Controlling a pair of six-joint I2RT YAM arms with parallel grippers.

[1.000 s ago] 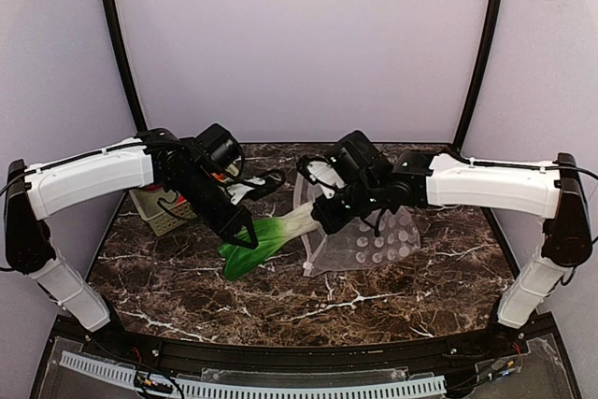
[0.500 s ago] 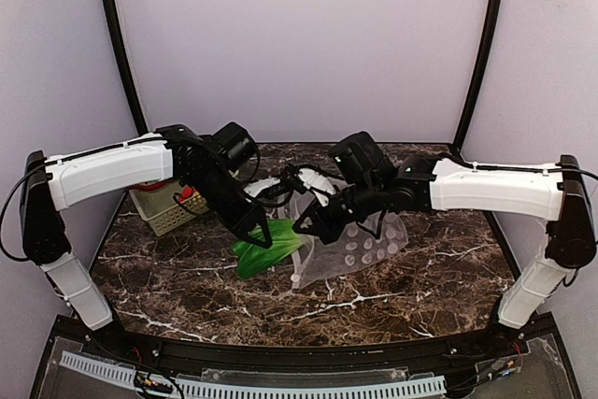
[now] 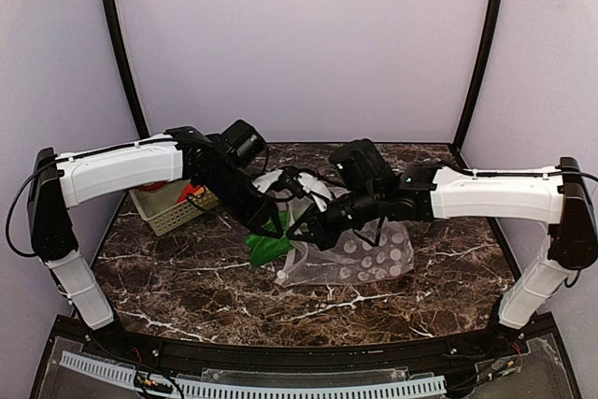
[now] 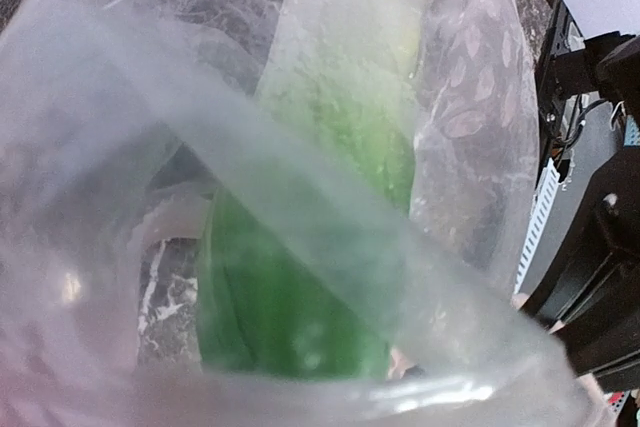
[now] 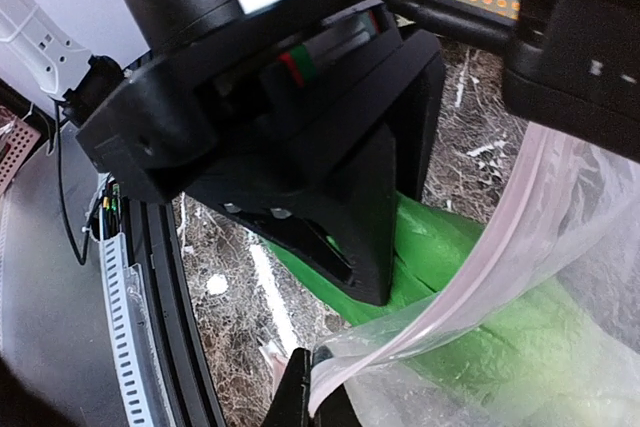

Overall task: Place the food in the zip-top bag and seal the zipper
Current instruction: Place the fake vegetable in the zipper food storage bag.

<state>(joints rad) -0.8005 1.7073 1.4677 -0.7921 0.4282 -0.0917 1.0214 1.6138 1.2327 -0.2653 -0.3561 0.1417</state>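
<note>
Since a second ago, we see the left arm [image 3: 121, 170] swung right, carrying the bok choy [image 3: 265, 249] with it. Then it lay on the table [image 3: 187, 296] left of the bag [image 3: 360, 254], white stem toward the mouth; now only its green leaves show at the bag's left end. The bag has slid left and lies flatter, and the right arm [image 3: 486, 193] has reached further left and lower with it.

From above, both sets of jaws meet over the bag's mouth. The left jaws are just above the green leaves, and the right jaws are just beside them on the right.

In the right wrist view we see the right jaws together, pinching the zipper [image 5: 450, 282] at the mouth's edge; it rises from them as a pale band. Under that band the bok choy goes from bare green on the left to green beneath plastic on the right, so part of it is inside the bag. A black finger [image 5: 350, 217] of the left jaws points down onto the leaves. We cannot tell whether those jaws are apart or clamped on the bok choy.

The left wrist view looks through folds of clear plastic at the green leaves; its own jaws do not show there.

The basket [image 3: 163, 212] stands at the table's left rear, well apart from the bag, with the chili [image 3: 192, 195] in it.
</note>
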